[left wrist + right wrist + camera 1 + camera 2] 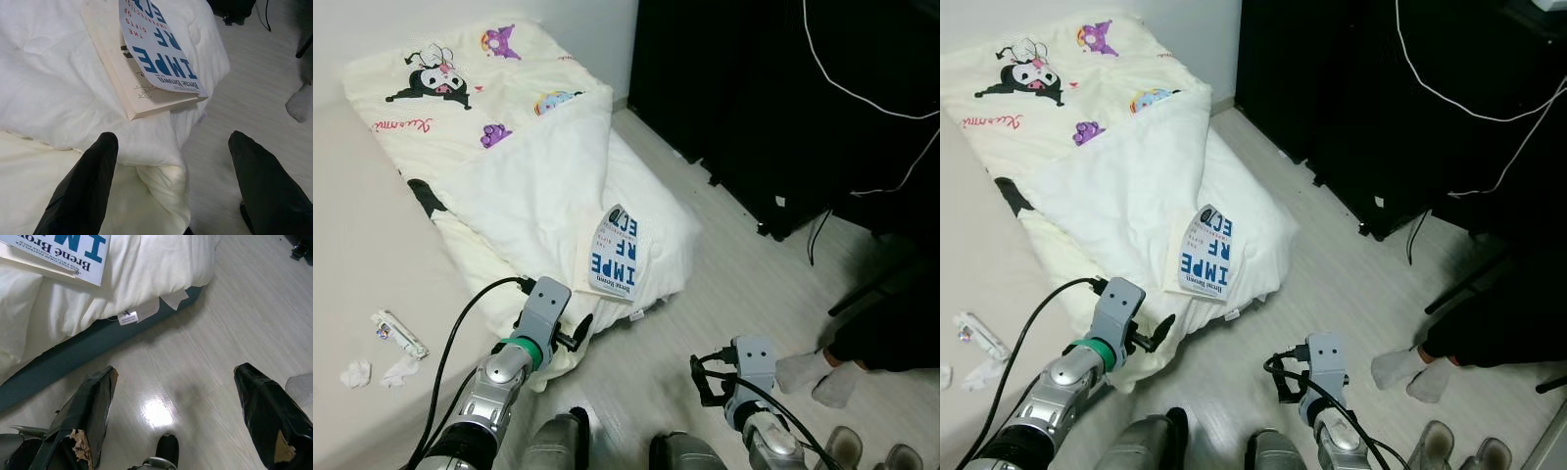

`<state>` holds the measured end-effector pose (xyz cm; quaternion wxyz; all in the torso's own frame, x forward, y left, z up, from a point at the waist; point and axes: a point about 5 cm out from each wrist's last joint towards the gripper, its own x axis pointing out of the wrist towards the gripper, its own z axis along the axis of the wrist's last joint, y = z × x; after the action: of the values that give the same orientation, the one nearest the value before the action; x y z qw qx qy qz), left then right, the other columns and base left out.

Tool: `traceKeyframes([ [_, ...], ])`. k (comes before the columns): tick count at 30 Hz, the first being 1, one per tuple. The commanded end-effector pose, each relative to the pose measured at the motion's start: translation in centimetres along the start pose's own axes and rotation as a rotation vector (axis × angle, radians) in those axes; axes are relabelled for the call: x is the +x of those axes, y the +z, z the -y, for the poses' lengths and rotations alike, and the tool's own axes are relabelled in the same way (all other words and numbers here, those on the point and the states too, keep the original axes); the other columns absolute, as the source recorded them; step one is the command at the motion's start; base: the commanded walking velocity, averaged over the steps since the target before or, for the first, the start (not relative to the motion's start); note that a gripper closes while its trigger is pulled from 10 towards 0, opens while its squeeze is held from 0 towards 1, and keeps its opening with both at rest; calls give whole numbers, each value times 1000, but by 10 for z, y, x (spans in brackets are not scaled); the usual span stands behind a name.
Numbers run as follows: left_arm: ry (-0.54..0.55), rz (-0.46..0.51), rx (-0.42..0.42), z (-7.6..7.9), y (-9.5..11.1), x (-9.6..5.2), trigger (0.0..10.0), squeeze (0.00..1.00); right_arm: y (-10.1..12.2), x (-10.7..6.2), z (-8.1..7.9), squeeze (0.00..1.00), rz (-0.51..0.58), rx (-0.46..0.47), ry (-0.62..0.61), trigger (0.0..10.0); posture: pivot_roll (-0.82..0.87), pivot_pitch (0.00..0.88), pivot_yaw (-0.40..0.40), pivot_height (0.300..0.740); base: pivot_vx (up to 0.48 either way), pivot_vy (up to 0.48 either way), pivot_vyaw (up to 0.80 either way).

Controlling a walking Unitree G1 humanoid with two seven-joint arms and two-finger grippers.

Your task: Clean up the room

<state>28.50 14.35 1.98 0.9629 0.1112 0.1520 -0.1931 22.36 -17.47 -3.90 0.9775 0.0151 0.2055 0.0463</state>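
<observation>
Several scraps of crumpled white litter [384, 360] lay at the near left on the bare beige mattress [362, 235]. To their right a cream duvet [524, 186] printed with cartoon figures spread from the far left towards the middle, its white underside folded over. A book [615, 253] with a white cover and blue lettering rested on that white fold, near the duvet's right edge, where bedding hung towards the pale wood floor [724, 284]. The left gripper [168, 171] hovered just near the book above the duvet's edge, jaws wide apart and holding nothing. The right gripper [178, 396] hung low over the floor at near right, jaws apart and empty too. Dark furniture [773, 88] with a white cable [862, 93] stood far right, and a person's socked feet [818, 377] rested near right
</observation>
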Motion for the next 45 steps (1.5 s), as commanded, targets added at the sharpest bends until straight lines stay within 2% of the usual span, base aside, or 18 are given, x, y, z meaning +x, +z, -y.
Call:
traceKeyframes([
  [1,-16,-41,-5,4,-9,-2,10000,0,-10,-6,3,0,-42,2,-12,10000,29,115,24,724,0,0,0],
  [15,-18,-40,2,5,-9,-2,10000,0,-11,-6,3,0,-46,4,-12,10000,29,116,23,724,0,0,0],
  [31,-17,-43,5,6,-11,-3,10000,0,-12,-7,3,0,-50,3,-12,10000,29,116,23,724,0,-413,0],
  [45,-20,-47,1,5,-10,-2,10000,0,-11,-6,3,0,-51,1,-12,10000,29,114,28,724,0,0,0],
])
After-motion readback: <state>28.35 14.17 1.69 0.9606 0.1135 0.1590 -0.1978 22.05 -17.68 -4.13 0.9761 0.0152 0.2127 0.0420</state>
